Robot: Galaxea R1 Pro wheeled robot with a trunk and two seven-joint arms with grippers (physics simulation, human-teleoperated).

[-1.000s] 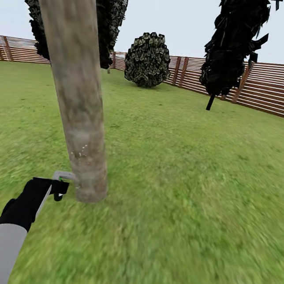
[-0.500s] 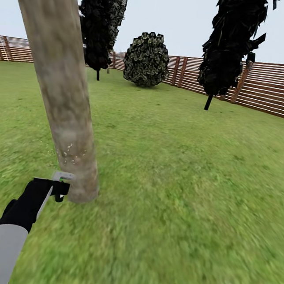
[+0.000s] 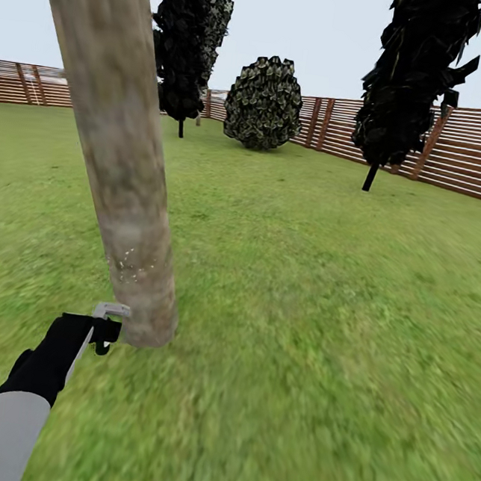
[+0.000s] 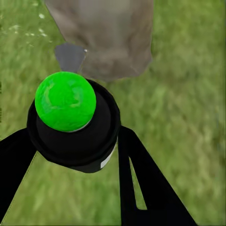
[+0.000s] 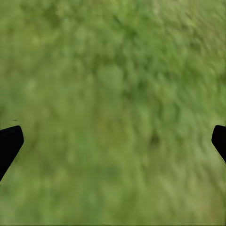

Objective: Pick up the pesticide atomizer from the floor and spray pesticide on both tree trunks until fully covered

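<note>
Rightward in my head view since 0.5 s ago sits the thick mottled grey-tan tree trunk (image 3: 121,173); my left claw (image 4: 70,155) grips the black green-capped pesticide atomizer (image 4: 70,122) beside its base, white specks (image 3: 128,263) above; right claw (image 5: 113,141) spread wide over grass lawn (image 3: 303,278).

The right wrist view looks onto the grass lawn (image 5: 113,94), a mottled green surface with lighter and darker patches and no sharp detail; the texture is blurred throughout. Two black fingertips (image 5: 8,143) of the right gripper (image 5: 113,141) enter the frame at opposite edges, one as a tapered dark wedge, the other as a smaller dark sliver. They stand far apart, with bare grass across the whole gap between them. Nothing is held between the fingertips, and neither touches the lawn.
</note>
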